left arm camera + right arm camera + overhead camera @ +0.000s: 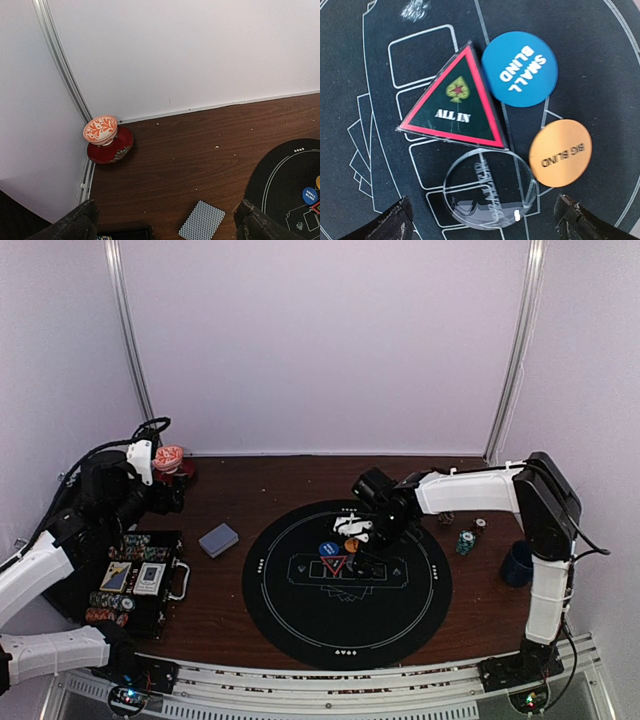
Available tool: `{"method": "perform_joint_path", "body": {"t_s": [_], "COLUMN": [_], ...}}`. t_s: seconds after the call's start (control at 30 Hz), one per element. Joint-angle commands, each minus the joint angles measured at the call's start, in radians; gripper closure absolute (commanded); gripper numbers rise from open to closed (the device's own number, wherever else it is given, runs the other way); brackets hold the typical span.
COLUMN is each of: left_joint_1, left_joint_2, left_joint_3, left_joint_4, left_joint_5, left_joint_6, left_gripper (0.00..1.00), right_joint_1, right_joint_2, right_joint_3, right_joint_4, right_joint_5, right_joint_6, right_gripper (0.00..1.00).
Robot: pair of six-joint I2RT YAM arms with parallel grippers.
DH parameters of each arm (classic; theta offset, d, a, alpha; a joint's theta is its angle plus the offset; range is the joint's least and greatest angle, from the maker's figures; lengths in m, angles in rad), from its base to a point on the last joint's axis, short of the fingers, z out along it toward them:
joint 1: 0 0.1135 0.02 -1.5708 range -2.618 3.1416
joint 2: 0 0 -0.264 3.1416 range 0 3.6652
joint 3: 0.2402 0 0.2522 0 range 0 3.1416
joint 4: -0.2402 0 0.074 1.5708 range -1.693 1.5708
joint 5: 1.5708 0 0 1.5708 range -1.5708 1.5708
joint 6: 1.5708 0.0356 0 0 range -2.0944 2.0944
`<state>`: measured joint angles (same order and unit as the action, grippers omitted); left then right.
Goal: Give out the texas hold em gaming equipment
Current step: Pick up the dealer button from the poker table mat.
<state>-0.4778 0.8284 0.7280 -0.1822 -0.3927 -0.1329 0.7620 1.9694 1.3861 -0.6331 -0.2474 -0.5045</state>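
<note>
**On the black mat: right claw spread wide above the markers**

At the middle of the round black felt mat (pixel 300 625), the right claw (pixel 482 210) hangs with its fingers spread wide, gripping nothing. Directly beneath it lies a clear round plastic disc (pixel 490 187) whose lettering is hard to read. Against the disc's upper rim sits the red-edged black triangle marker (pixel 455 102), printed "ALL IN". The blue round button (pixel 520 69), marked "SMALL BLIND", touches the triangle's right side. The orange round button (pixel 560 152), marked "BIG BLIND", lies just beside the disc and below the blue one.

Off the mat's left edge, the grey-blue-backed deck of playing cards (pixel 218 539) lies flat on the brown wooden worktop (pixel 260 480). Farther left, an open black case (pixel 172 558) holds rows of edge-striped poker chips (pixel 108 600). A small stack of teal-edged poker chips (pixel 465 542) stands on the wood just off the mat's right edge, near the dark blue mug (pixel 517 563).

The left claw (pixel 166 207) is raised over the left rear of the worktop, fingers released and wide apart, holding nothing. In the rear left corner, the red-and-white patterned cup (pixel 100 130) sits on its red saucer (pixel 112 150).
</note>
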Motion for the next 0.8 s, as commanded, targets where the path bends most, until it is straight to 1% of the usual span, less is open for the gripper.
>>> {"method": "perform_joint_path", "body": {"t_s": [0.0, 0.17, 0.23, 0.37, 0.53, 0.63, 0.7, 0.77], "left_joint_1": [-0.001, -0.001, -0.002, -0.001, -0.002, -0.001, -0.001, -0.001], "left_joint_2": [-0.012, -0.012, -0.012, -0.014, -0.014, -0.011, -0.011, -0.012], "left_joint_3": [0.025, 0.025, 0.025, 0.025, 0.024, 0.024, 0.024, 0.024], "left_joint_4": [0.038, 0.038, 0.038, 0.038, 0.038, 0.038, 0.038, 0.038], "left_joint_5": [0.005, 0.005, 0.005, 0.005, 0.005, 0.005, 0.005, 0.005], "left_joint_6": [0.008, 0.009, 0.009, 0.01, 0.01, 0.009, 0.01, 0.01], "left_gripper": [0.02, 0.02, 0.02, 0.02, 0.02, 0.02, 0.02, 0.02], "right_joint_1": [0.019, 0.02, 0.02, 0.02, 0.019, 0.02, 0.019, 0.019], "right_joint_2": [0.029, 0.054, 0.061, 0.069, 0.066, 0.067, 0.061, 0.049], "right_joint_3": [-0.013, -0.007, -0.005, 0.011, 0.017, 0.026, 0.031, 0.031], "right_joint_4": [0.019, 0.025, 0.023, 0.001, -0.01, -0.026, -0.034, -0.039], "right_joint_5": [0.059, 0.086, 0.083, 0.064, 0.056, 0.047, 0.041, 0.038], "right_joint_6": [-0.008, 0.009, 0.013, 0.017, 0.018, 0.017, 0.016, 0.014], "right_gripper": [0.0, 0.0, 0.02, 0.13, 0.24, 0.33, 0.35, 0.41]}}
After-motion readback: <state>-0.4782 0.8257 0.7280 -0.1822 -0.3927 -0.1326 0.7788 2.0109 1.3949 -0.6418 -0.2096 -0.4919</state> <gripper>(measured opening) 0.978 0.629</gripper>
